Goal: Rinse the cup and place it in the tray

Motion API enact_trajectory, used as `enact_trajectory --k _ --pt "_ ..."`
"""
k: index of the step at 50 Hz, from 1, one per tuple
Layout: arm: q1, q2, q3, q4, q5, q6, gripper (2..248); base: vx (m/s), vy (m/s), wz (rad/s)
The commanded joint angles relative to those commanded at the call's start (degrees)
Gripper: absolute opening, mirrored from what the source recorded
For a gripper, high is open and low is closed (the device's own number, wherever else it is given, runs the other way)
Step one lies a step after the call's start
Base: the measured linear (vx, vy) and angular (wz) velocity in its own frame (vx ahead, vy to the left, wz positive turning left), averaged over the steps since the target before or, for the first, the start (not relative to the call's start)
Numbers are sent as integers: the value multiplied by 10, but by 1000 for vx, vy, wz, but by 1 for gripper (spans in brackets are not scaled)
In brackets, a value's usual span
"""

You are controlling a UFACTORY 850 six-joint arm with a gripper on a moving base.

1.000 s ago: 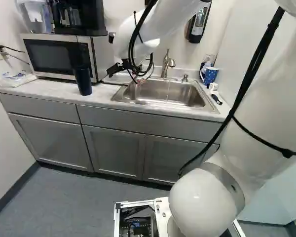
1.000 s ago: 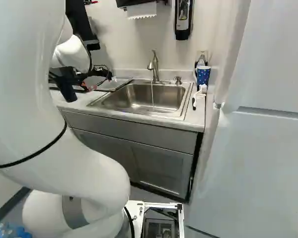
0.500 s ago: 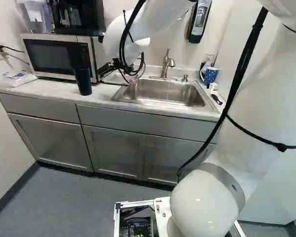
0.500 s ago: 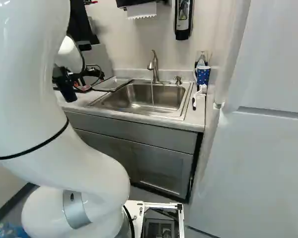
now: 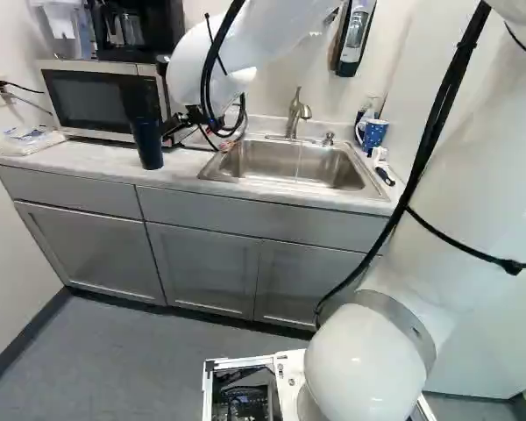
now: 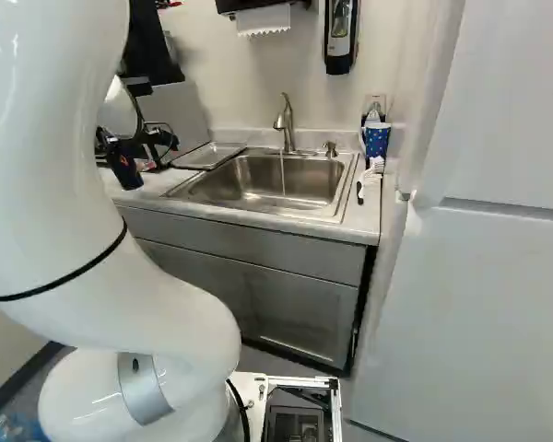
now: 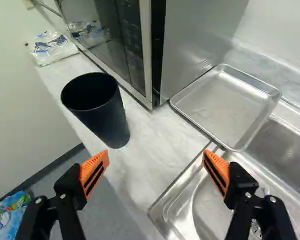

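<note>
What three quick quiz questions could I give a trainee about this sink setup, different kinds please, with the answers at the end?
1. True or false: the gripper stands open.

2. What does the dark cup stand on?
A) the microwave
B) the counter
C) the floor

3. Fill in the blank: water runs from the faucet into the ____.

Key: 1 true; 2 B; 3 sink.

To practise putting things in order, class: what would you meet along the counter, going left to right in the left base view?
Plastic bag, dark cup, tap, small metal fitting, blue mug.
</note>
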Motion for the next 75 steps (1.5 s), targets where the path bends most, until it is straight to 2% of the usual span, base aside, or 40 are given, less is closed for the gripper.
enact_trajectory --k 17,37,75 --pt "26 -29 -18 0 3 0 247 0 0 0" --pt "51 -57 -22 0 52 0 247 0 0 0" --pt "60 -101 -20 0 165 0 247 0 0 0"
